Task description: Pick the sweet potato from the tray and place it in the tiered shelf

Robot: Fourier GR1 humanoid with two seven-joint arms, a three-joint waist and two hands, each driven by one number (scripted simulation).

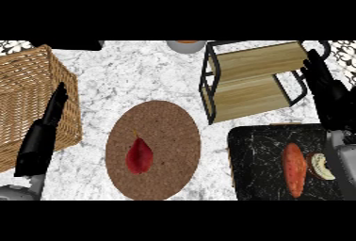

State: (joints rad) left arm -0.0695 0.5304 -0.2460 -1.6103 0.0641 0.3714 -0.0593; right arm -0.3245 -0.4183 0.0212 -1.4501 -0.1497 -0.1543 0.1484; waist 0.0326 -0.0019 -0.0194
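Observation:
An orange sweet potato (295, 169) lies lengthwise on the black marbled tray (261, 160) at the lower right, beside a small brown-and-white mushroom (322, 166). The tiered shelf (254, 77), black frame with pale wooden boards, stands just behind the tray. My right hand (328, 87) is raised at the right edge, fingers straight and open, beside the shelf and above the tray, holding nothing. My left hand (50, 117) rests open at the left, fingers straight, over the edge of a wicker basket.
A wicker basket (28, 75) fills the left side. A round brown woven mat (167, 136) in the middle carries a red chilli pepper (140, 156). A grey bowl (185, 45) with something orange inside sits at the back edge.

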